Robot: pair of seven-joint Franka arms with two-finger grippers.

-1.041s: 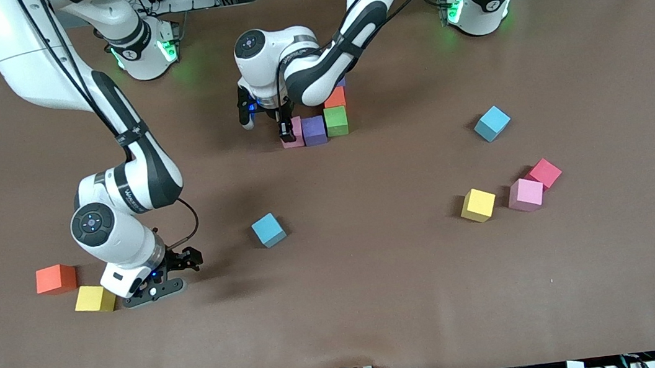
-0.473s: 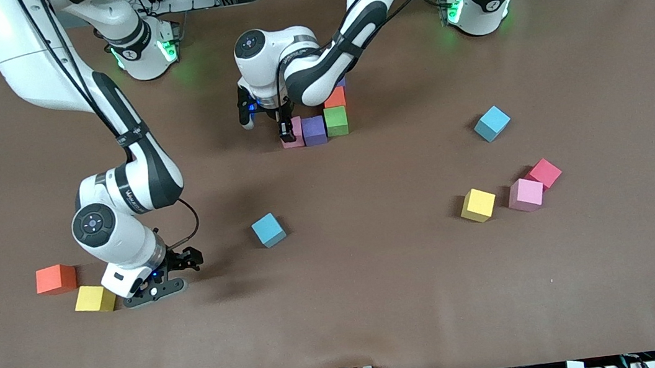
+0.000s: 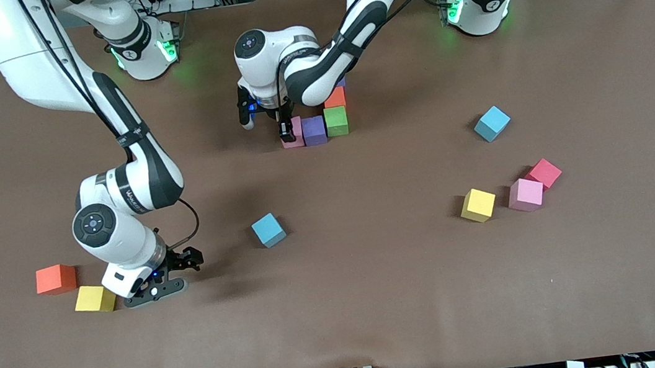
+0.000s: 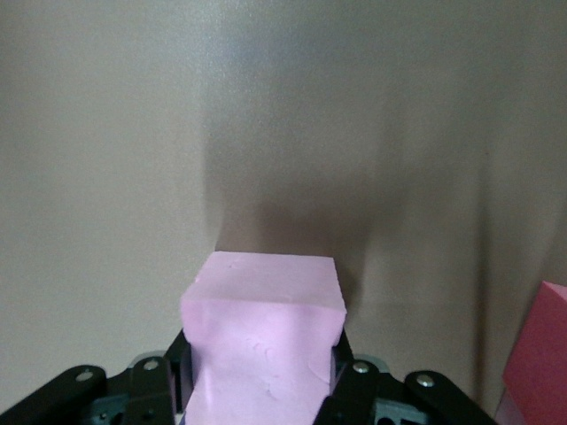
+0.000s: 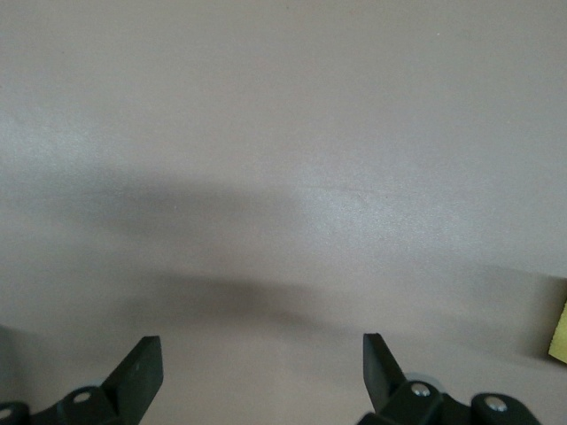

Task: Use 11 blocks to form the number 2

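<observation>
Left end effector (image 4: 261,403) clenched on pink block (image 4: 263,341); right end effector (image 5: 263,372) released beside yellow block (image 3: 95,298)

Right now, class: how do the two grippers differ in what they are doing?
The left gripper is shut on a pink foam cube beside the purple foam cube; the right gripper is open and empty. The left is at the started figure; the right is beside a yellow foam cube. Only the left is low at the table; the right is raised over it.

Partial number 2 (image 3: 319,119): pink block (image 4: 264,341), purple block (image 3: 314,130) and green block (image 3: 336,121) in a row, touching; orange block (image 3: 334,97) adjoins green. Seven blocks loose, scattered nearer the camera.
</observation>
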